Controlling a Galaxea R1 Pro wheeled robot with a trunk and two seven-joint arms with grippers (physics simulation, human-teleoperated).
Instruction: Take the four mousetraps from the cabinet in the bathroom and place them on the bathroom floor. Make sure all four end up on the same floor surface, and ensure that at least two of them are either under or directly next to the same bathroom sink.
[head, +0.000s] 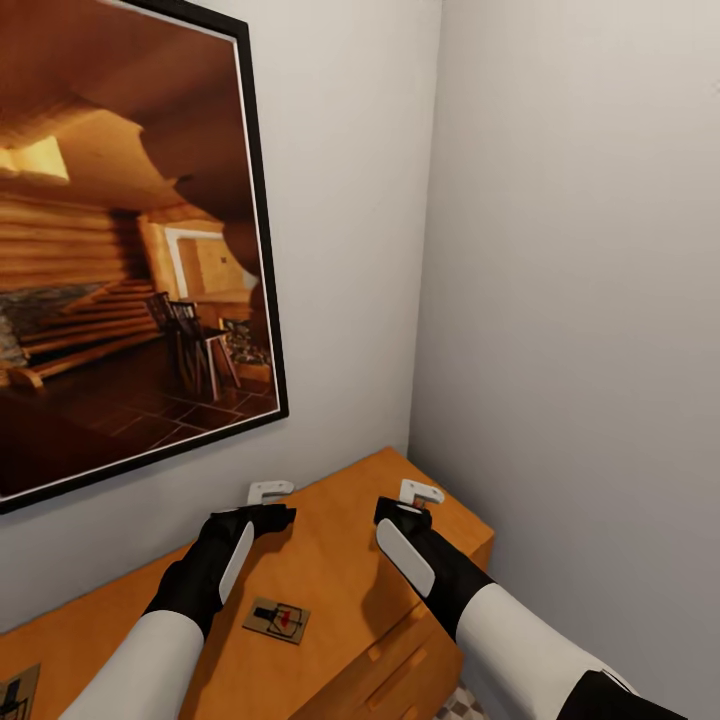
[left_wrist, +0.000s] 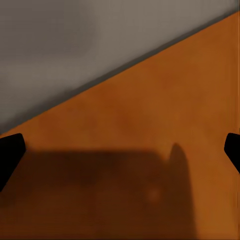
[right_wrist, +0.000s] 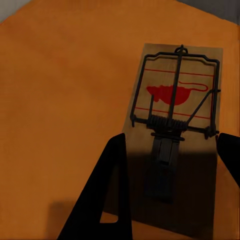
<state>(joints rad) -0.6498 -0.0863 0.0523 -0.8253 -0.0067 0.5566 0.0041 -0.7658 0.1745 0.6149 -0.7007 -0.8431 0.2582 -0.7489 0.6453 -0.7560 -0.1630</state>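
Grey room corner, side wall (head: 580, 300) at right meeting back wall (head: 340, 200). Large black-framed picture (head: 130, 250) of a log-cabin interior hung on the back wall, above the cabinet. Honey-orange cabinet (head: 330, 560) set into the corner, flat top carrying the traps, drawer fronts (head: 400, 660) visible at its near face. Patch of cube-pattern bathroom floor (head: 458, 705) showing below the cabinet's front corner.

Left arm and right arm, white sleeves and black wrists, reaching over the cabinet top. Left end effector (head: 270, 491) held near the back wall, fingers spread wide in the left wrist view (left_wrist: 120, 150), nothing between them, bare orange wood and grey wall beyond. Right end effector (head: 420, 491) near the cabinet's far corner by the side wall, parted around a mousetrap (right_wrist: 175, 135) in the right wrist view, dark fingers (right_wrist: 107, 195) flanking the board; contact not discernible.

Second mousetrap (head: 276, 620) flat on the top between the two arms, seen from the head. Third mousetrap (head: 15, 692) cut off at the head view's lower left edge.
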